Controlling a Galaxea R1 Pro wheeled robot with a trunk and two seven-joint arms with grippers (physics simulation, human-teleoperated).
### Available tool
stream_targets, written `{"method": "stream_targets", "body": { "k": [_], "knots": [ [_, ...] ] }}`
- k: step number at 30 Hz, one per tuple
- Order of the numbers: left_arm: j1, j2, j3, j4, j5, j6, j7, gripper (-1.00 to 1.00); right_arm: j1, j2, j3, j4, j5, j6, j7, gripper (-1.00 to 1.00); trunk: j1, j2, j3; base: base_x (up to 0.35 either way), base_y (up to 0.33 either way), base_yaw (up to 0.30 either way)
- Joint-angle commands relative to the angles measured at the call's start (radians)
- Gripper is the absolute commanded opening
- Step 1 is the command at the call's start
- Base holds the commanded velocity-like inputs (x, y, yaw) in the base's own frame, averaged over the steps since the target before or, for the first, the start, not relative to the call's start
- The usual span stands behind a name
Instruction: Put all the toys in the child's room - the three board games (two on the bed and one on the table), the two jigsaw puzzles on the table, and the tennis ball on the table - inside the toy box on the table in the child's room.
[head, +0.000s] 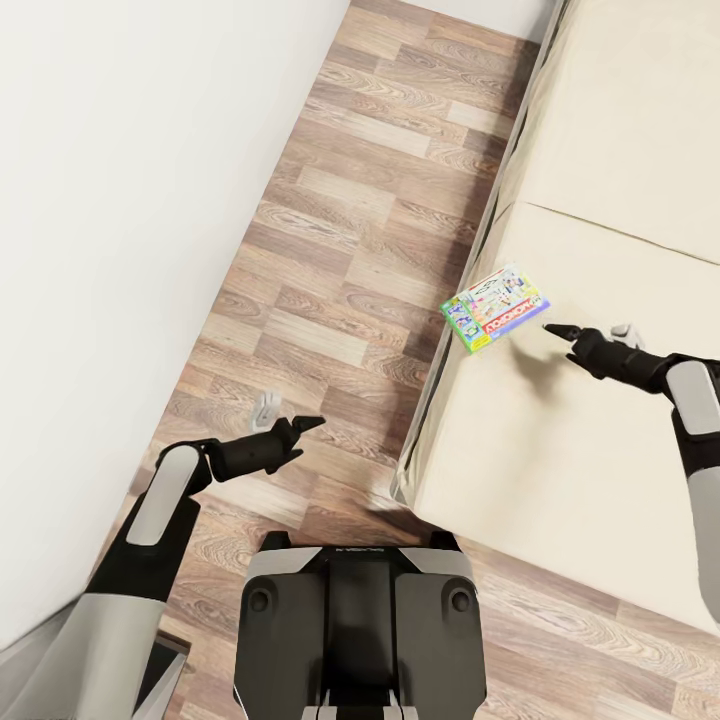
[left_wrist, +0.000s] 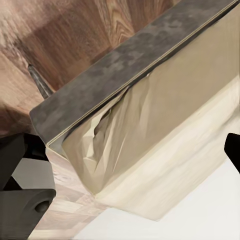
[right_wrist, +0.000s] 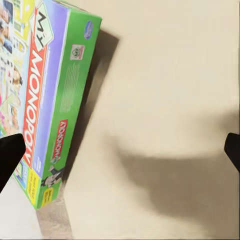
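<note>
A white-and-green Monopoly board game (head: 495, 307) lies flat on the bed's cream mattress (head: 600, 450), close to the mattress's left edge. My right gripper (head: 560, 333) hovers just right of the box, pointing at it. In the right wrist view its fingertips stand wide apart, open and empty (right_wrist: 120, 155), with the Monopoly box (right_wrist: 50, 100) off to one side over the mattress (right_wrist: 170, 75). My left gripper (head: 305, 425) hangs over the floor left of the bed, open with nothing in it (left_wrist: 120, 150), facing the bed's dark grey base (left_wrist: 125, 65). The table and toy box are out of view.
A white wall (head: 120, 200) runs along the left. A strip of wood plank floor (head: 340, 250) lies between it and the bed. My own trunk and base (head: 360, 620) fill the bottom centre, close to the bed's corner.
</note>
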Motion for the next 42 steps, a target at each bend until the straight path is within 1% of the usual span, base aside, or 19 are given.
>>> {"method": "stream_targets", "body": {
  "k": [1,2,3,5,8,10,11,12,14,15,17,18,20,21,23,27,30,36,42],
  "knots": [
    [0.0,0.001,-0.001,-0.001,0.011,0.0,0.01,1.0,0.0,0.0,-0.003,-0.001,0.005,0.006,0.005,1.0,0.0,-0.001,-0.001,0.0,0.0,0.0],
    [-0.001,0.001,-0.001,0.011,0.011,0.0,0.006,1.0,0.019,-0.004,-0.006,-0.038,0.005,0.019,0.004,1.0,0.0,-0.001,-0.001,0.0,0.0,0.0],
    [-0.001,0.001,-0.001,0.011,0.011,0.0,0.006,1.0,0.019,-0.004,-0.006,-0.038,0.005,0.019,0.004,1.0,0.0,-0.001,-0.001,0.0,0.0,0.0],
    [-0.004,0.002,-0.001,0.036,0.011,-0.001,-0.005,1.0,0.054,-0.009,-0.022,-0.113,0.006,0.045,0.002,1.0,0.0,-0.001,-0.001,0.0,0.0,0.0],
    [-0.007,0.002,-0.001,0.047,0.011,-0.002,-0.012,1.0,0.07,-0.011,-0.037,-0.149,0.006,0.057,0.001,1.0,0.0,-0.001,-0.001,0.0,0.0,0.0],
    [-0.015,0.002,-0.001,0.063,0.012,-0.002,-0.026,1.0,0.1,-0.013,-0.072,-0.214,0.007,0.083,-0.001,1.0,0.0,-0.001,-0.001,0.0,0.0,0.0],
    [-0.027,-0.001,0.0,0.078,0.013,-0.003,-0.035,1.0,0.135,-0.015,-0.125,-0.299,0.009,0.126,-0.003,1.0,0.0,-0.001,-0.001,0.0,0.0,0.0],
    [-0.027,-0.001,0.0,0.078,0.013,-0.003,-0.035,1.0,0.135,-0.015,-0.125,-0.299,0.009,0.126,-0.003,1.0,0.0,-0.001,-0.001,0.0,0.0,0.0],
    [-0.032,-0.001,0.002,0.081,0.015,-0.002,-0.039,1.0,0.156,-0.016,-0.157,-0.348,0.01,0.158,-0.003,1.0,0.0,-0.001,-0.001,0.0,0.0,0.0],
    [-0.032,-0.001,0.002,0.081,0.015,-0.002,-0.039,1.0,0.156,-0.016,-0.157,-0.348,0.01,0.158,-0.003,1.0,0.0,-0.001,-0.001,0.0,0.0,0.0],
    [-0.038,0.001,0.001,0.075,0.015,0.003,-0.043,1.0,0.176,-0.016,-0.194,-0.397,0.009,0.192,-0.004,1.0,0.0,-0.001,-0.001,0.0,0.0,0.0],
    [-0.038,0.001,0.001,0.075,0.015,0.003,-0.043,1.0,0.176,-0.016,-0.194,-0.397,0.009,0.192,-0.004,1.0,0.0,-0.001,-0.001,0.0,0.0,0.0],
    [-0.05,0.002,-0.001,0.066,0.015,0.007,-0.046,1.0,0.193,-0.015,-0.231,-0.452,0.009,0.223,-0.004,1.0,0.0,-0.001,-0.001,0.0,0.0,0.0],
    [-0.05,0.002,-0.001,0.066,0.015,0.007,-0.046,1.0,0.193,-0.015,-0.231,-0.452,0.009,0.223,-0.004,1.0,0.0,-0.001,-0.001,0.0,0.0,0.0],
    [-0.062,-0.002,-0.006,0.062,0.015,0.008,-0.049,1.0,0.205,-0.012,-0.259,-0.509,0.01,0.244,-0.004,1.0,0.0,-0.001,-0.001,0.0,0.0,0.0],
    [-0.071,-0.008,-0.02,0.054,0.016,0.009,-0.054,1.0,0.213,-0.01,-0.276,-0.553,0.011,0.249,-0.005,1.0,0.0,-0.001,-0.001,0.0,0.0,0.0],
    [-0.079,-0.018,-0.04,0.025,0.022,0.01,-0.056,1.0,0.219,-0.011,-0.288,-0.591,0.009,0.249,-0.005,1.0,0.0,-0.001,-0.001,0.0,0.0,0.0],
    [-0.082,-0.023,-0.052,-0.015,0.028,0.012,-0.055,1.0,0.223,-0.009,-0.284,-0.619,0.007,0.249,-0.005,1.0,0.0,-0.001,-0.001,0.0,0.0,0.0],
    [-0.082,-0.022,-0.054,-0.032,0.034,0.015,-0.054,1.0,0.224,-0.007,-0.277,-0.635,0.006,0.249,-0.005,1.0,0.0,-0.001,-0.001,0.0,0.0,0.0]
  ]
}}
